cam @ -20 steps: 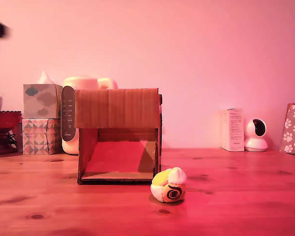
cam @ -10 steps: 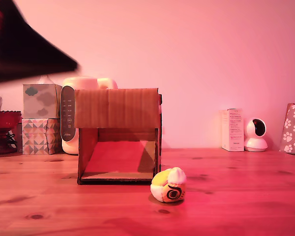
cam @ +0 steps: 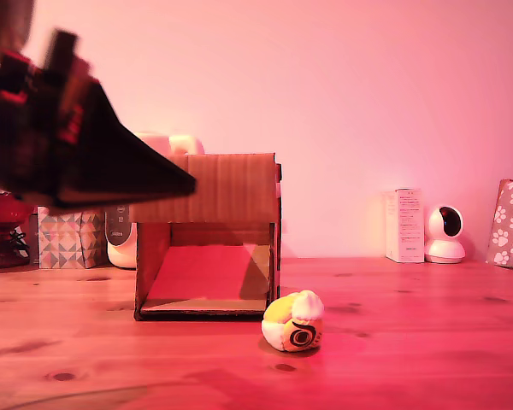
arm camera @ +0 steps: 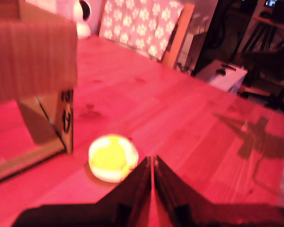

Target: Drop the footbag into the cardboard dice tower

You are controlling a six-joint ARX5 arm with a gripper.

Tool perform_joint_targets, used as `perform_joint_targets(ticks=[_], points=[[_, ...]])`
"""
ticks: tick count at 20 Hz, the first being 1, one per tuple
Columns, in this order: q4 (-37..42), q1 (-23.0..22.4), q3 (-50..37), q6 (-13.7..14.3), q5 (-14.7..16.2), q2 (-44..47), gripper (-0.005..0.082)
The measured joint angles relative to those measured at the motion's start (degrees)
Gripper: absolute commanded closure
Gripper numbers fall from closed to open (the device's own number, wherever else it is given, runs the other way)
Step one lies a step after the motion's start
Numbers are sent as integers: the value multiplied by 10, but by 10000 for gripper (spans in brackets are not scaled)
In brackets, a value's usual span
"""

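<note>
Two dark fingers of my end effector (arm camera: pixel 153 163) met at their tips in a narrow wedge, clenched on nothing, high above the tabletop (cam: pixel 410 342). Just ahead of those tips and below them lay the footbag (arm camera: pixel 112 157), its yellow panel up, resting on the wood and untouched. Beside it, toward the side where my arm entered the exterior view, stood the cardboard dice tower (cam: pixel 207 235), its lower front open over a sloped floor; the footbag sat just off its front corner, near but apart. In the exterior view my end effector (cam: pixel 184 181) was a blurred dark shape overlapping the tower's upper corner and hiding most of the patterned tissue boxes (cam: pixel 68 239) behind. Farther beyond stood a white carton (cam: pixel 405 225), a small white camera (cam: pixel 445 234) and a paw-print bag (cam: pixel 511 224).
</note>
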Motion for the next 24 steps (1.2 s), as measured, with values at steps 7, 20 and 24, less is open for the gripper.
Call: perform_joint_targets(ticks=[7, 20, 24], points=[[-4, -1, 99, 0, 7, 113, 690], [-40, -19, 188, 29, -9, 242, -13], [-40, -19, 220, 44, -23, 320, -13]])
